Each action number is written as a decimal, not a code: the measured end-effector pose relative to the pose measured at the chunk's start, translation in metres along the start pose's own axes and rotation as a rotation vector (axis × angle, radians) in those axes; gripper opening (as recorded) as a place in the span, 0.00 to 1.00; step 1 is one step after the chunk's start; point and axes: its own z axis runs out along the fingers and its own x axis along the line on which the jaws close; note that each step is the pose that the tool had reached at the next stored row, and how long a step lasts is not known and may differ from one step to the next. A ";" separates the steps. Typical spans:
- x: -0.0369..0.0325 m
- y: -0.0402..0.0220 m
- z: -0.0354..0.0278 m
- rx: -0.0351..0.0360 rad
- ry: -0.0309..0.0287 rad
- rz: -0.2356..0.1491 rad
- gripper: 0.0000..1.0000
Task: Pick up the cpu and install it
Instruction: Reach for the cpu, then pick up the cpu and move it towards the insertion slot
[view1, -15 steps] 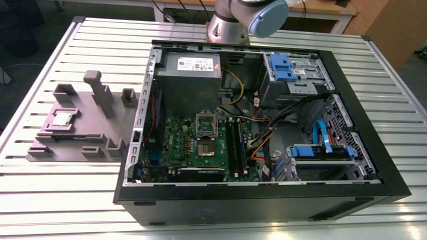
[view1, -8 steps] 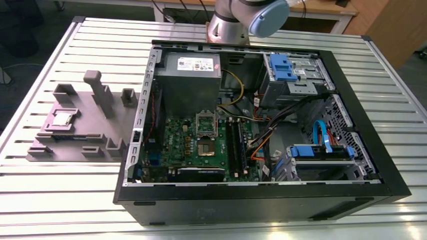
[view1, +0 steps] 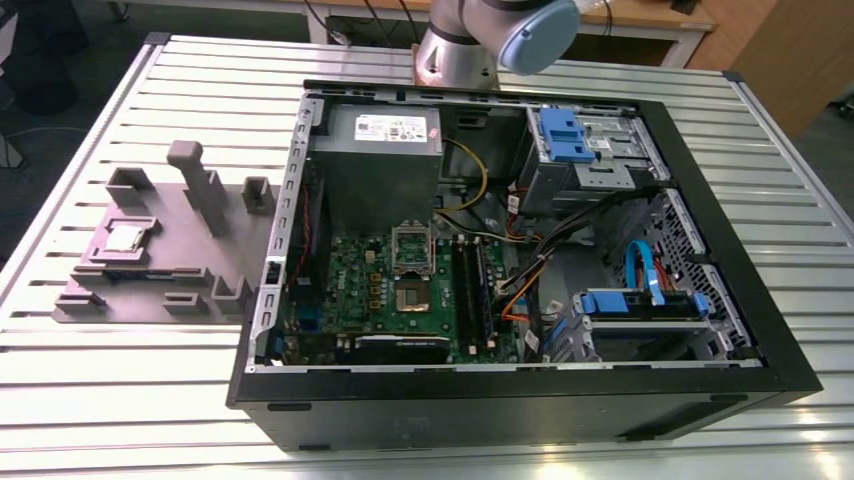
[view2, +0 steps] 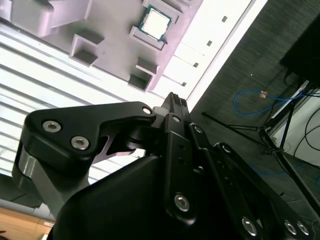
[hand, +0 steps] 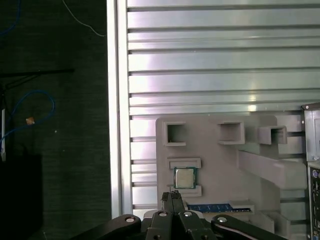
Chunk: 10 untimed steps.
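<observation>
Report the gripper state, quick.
Gripper: closed, fingertips together, holding nothing. The cpu sits in its pocket on the grey fixture plate, apart from the fingertips.

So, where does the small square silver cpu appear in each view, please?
Exterior view: cpu pocketed in the grey fixture plate, at the exterior view's left of the black computer case.
First wrist view: cpu in its pocket, beyond the black gripper.
Second wrist view: cpu likewise, beyond the gripper.
Shared landmark: the fixture plate.
</observation>
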 end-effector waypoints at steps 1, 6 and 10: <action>-0.0020 0.0001 0.0000 0.0000 0.0003 0.000 0.10; -0.0126 0.0006 0.0002 0.0000 0.0013 0.000 0.10; -0.0143 0.0007 0.0002 0.0001 0.0015 0.000 0.10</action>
